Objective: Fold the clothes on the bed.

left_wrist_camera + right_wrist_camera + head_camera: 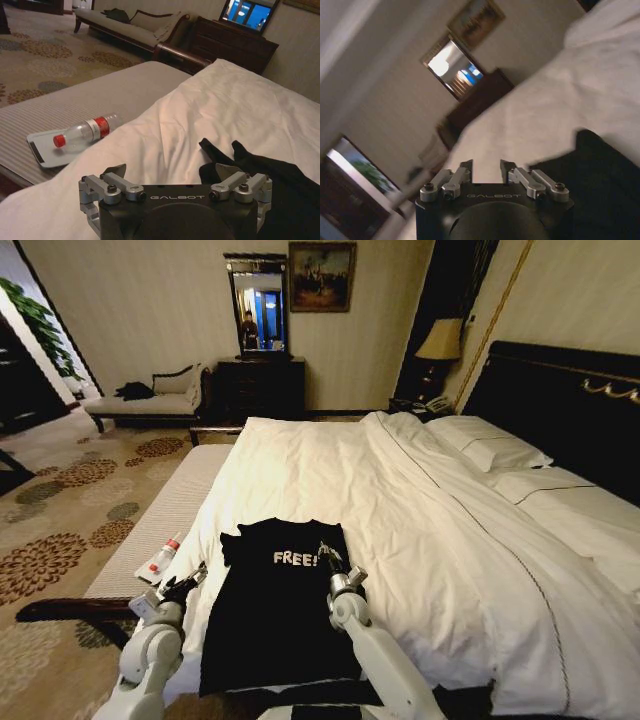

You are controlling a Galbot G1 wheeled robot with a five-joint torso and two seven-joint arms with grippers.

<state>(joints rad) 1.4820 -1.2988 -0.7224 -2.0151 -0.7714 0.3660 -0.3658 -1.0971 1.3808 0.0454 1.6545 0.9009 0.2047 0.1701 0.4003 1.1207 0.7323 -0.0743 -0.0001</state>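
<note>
We saw one black T-shirt (275, 615) with white "FREE!" lettering lying flat on the white duvet near the foot of the bed (420, 500), its collar end pointing toward the far side of the bed and its hem reaching the near edge of the mattress. We counted two short sleeves at its upper corners, both a little rumpled. In the left wrist view, part of that shirt (270, 185) lay dark against the white cover just beside the fingers.

We had two grippers at work, one on each side of the shirt. The left gripper (190, 583) hovered at the shirt's left edge, near the left sleeve; from its wrist camera the left gripper (170, 170) had its jaws spread wide apart, with nothing between them. The right gripper (328, 558) was over the shirt's right side, just beside the lettering; from its own camera the right gripper (486, 167) had its jaws parted by a small gap, also holding nothing.

We counted two pillows (500, 450) at the dark headboard (560, 400). Beside the bed on the robot's left stood one pale bench (165, 515), and on it one small tray (158, 563) carrying one clear plastic bottle (82, 132) with a red cap and red label, lying on its side.
</note>
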